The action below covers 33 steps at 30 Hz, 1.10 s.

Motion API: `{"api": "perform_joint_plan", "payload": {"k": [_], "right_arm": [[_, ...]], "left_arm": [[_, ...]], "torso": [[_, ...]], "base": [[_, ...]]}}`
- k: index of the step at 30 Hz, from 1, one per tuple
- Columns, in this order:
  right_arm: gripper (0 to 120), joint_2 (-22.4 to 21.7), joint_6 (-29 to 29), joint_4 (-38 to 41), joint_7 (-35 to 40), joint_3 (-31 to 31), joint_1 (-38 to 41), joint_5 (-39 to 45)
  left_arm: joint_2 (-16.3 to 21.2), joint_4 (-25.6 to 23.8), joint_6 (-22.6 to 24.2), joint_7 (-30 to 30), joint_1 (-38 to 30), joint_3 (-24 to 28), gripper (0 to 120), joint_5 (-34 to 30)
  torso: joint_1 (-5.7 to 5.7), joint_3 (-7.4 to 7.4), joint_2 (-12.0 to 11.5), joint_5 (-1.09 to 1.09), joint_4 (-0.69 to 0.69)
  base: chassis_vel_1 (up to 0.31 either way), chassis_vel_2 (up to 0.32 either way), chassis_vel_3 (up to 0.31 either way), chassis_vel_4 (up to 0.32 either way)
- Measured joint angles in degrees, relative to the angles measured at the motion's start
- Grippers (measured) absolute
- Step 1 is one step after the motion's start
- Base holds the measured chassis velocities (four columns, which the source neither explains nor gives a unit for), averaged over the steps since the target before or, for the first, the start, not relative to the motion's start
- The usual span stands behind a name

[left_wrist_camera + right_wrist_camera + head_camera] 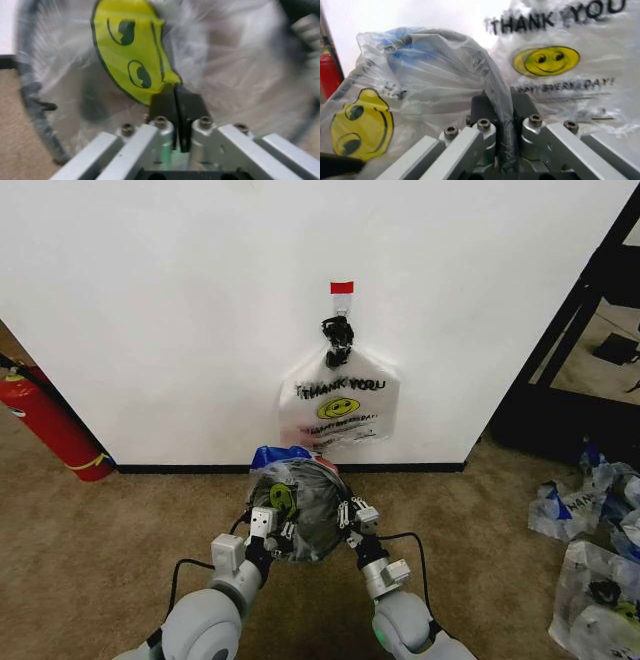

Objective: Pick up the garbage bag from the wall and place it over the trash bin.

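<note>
Garbage bag (297, 498) draped over trash bin (312, 552), on carpet just before wall (180, 330).
Left gripper (263, 527) fingers (162, 103) pinched shut on bag film; right gripper (357, 515) fingers (481, 107) clamped on film-covered bin rim. Whitish bag bundle (338, 408) hanging on wall hook above.

Even, bright room light washes the wall (150, 300), shadows faint. Up close beyond the left gripper's fingers (162, 107) the garbage bag (225, 75) blurs, perhaps from nearness; plastic glints softly.
</note>
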Motion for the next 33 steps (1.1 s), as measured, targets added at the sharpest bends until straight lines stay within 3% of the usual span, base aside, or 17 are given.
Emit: {"api": "perform_joint_plan", "payload": {"k": [8,33], "right_arm": [[0,1.1,0.7,0.8,-1.0,-1.2,-0.5,-1.7],[0,1.2,1.6,3.6,-7.0,-3.1,-2.5,4.4]], "left_arm": [[-0.9,3.4,1.1,-1.9,-3.0,1.4,0,0.4],[-3.2,15.2,0.6,-5.6,-12.9,3.6,0,3.9]], "torso": [[0.0,0.0,0.0,0.0,0.0],[0.0,0.0,0.0,0.0,-0.01]], "base": [[0.0,0.0,0.0,0.0],[0.0,0.0,0.0,0.0]]}}
